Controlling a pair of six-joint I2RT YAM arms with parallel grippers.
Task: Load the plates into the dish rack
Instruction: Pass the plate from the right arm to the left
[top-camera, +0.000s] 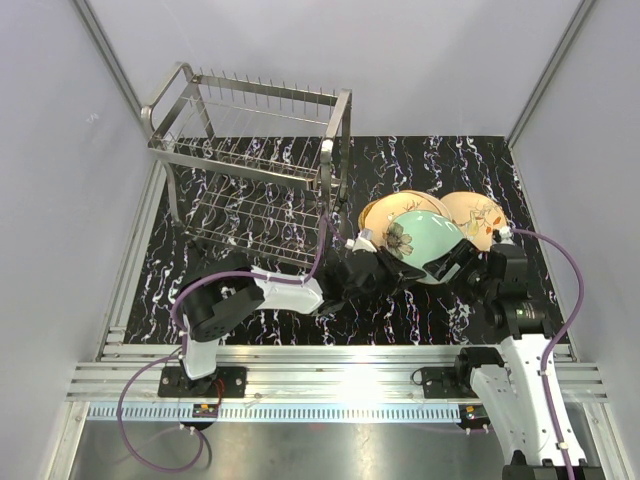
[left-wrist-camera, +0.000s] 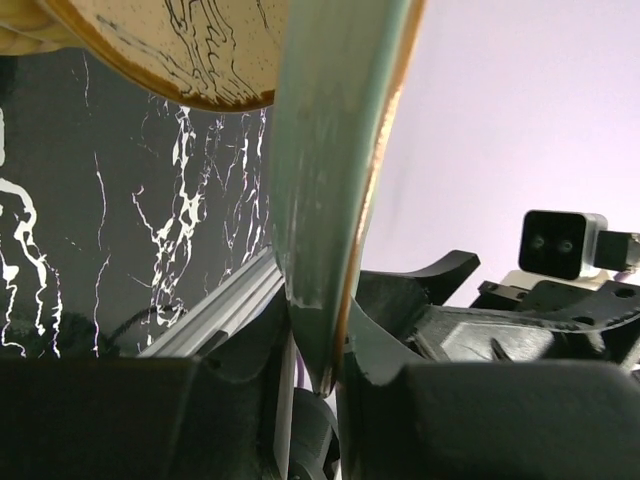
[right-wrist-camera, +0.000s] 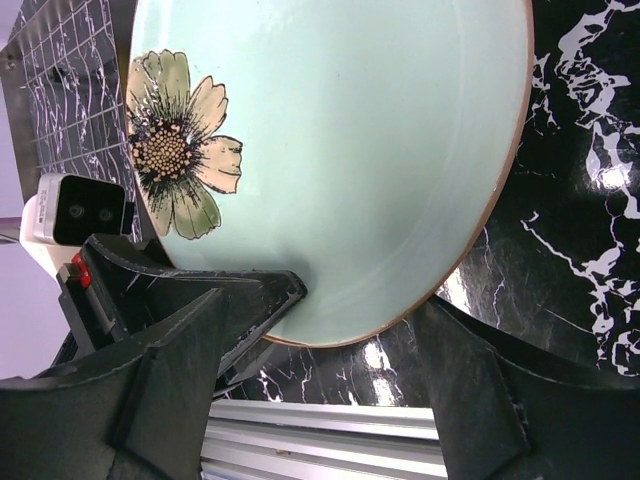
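**Mint plate in the left claw, rack waiting at ten o'clock**

Nearest us is the aluminium rail, with both arms reaching out over the black marbled counter.

The left claw is clamped on the rim of the mint-green flower plate, the edge seated deep between its fingers. The plate hangs tilted above the counter's middle-right. The right claw sits just beside it at four o'clock with its jaws wide apart, gripping nothing.

One rim grip carries the whole plate, so the move should be slow. I'd get that right claw clear first, then lift, turn the plate on edge and line it up with a gap between the upright prongs before lowering.

Just behind the held plate, at twelve o'clock, lies a tan-rimmed plate. A cream floral plate is at one o'clock, flat on the counter. From here I can't tell whether the mint plate clears them.

Farthest off, at ten o'clock, stands the dish rack with no plates in it. Its near corner post and looped handle sit right across the straight path, so go over the top, not through.
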